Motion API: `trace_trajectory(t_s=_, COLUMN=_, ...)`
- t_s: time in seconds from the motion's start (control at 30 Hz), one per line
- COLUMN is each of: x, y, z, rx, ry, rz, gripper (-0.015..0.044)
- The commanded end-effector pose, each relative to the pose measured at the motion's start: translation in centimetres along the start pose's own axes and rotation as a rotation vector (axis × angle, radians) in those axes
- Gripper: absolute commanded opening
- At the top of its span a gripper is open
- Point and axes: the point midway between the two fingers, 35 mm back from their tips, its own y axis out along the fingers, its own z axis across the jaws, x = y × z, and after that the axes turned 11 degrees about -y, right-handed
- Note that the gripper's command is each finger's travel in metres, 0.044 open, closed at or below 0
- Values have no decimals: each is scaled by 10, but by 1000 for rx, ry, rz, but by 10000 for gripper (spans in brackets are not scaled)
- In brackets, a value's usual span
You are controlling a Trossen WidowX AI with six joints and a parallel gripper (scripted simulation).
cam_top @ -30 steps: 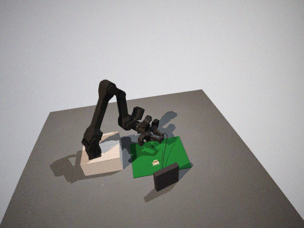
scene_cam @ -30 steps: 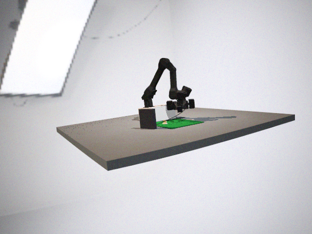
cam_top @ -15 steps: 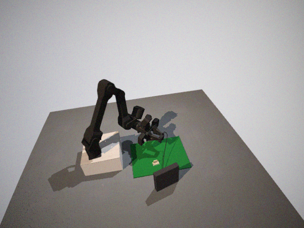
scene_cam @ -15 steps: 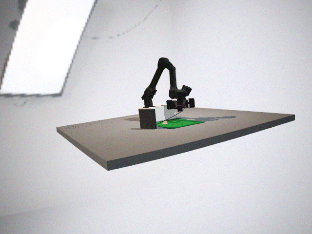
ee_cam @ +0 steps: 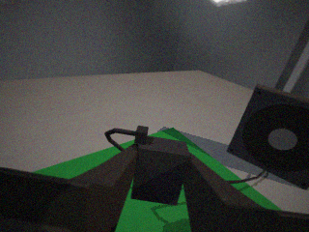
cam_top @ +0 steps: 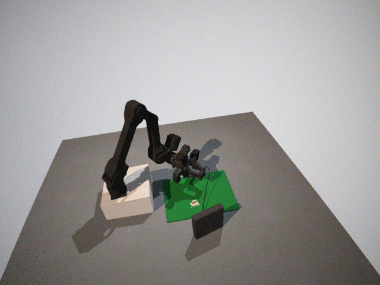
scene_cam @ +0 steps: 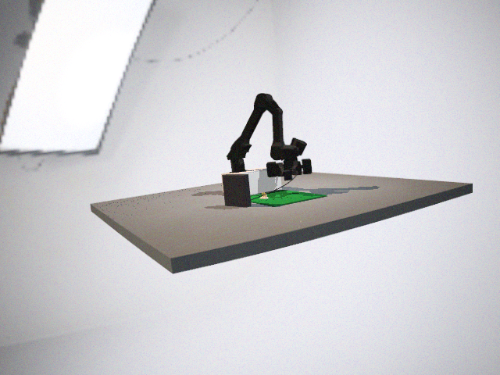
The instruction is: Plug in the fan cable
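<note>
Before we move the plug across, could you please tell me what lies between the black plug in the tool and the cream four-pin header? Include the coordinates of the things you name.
In the top view, only green board [cam_top: 181, 211] shows between them, crossed by the tool's shadow.

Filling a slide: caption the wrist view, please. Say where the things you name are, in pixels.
Gripper [ee_cam: 160, 154] shut on the black plug [ee_cam: 159, 169], with the fan [ee_cam: 251, 121] standing at right beyond the green board [ee_cam: 125, 213].

Black plug [ee_cam: 160, 170] — clamped, aloft; pale header [cam_top: 194, 203] [scene_cam: 264, 198] — bare, on green board [cam_top: 181, 211] [scene_cam: 298, 197] [ee_cam: 87, 164].
</note>
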Motion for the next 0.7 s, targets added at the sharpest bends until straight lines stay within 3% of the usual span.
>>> trace_trajectory(t_s=0.0, x=-4, y=2, z=0, rx=5, ry=-6, rz=3, gripper=0)
trace_trajectory(t_s=0.67, x=-18, y=9, z=1, rx=5, ry=-6, rz=3, gripper=0)
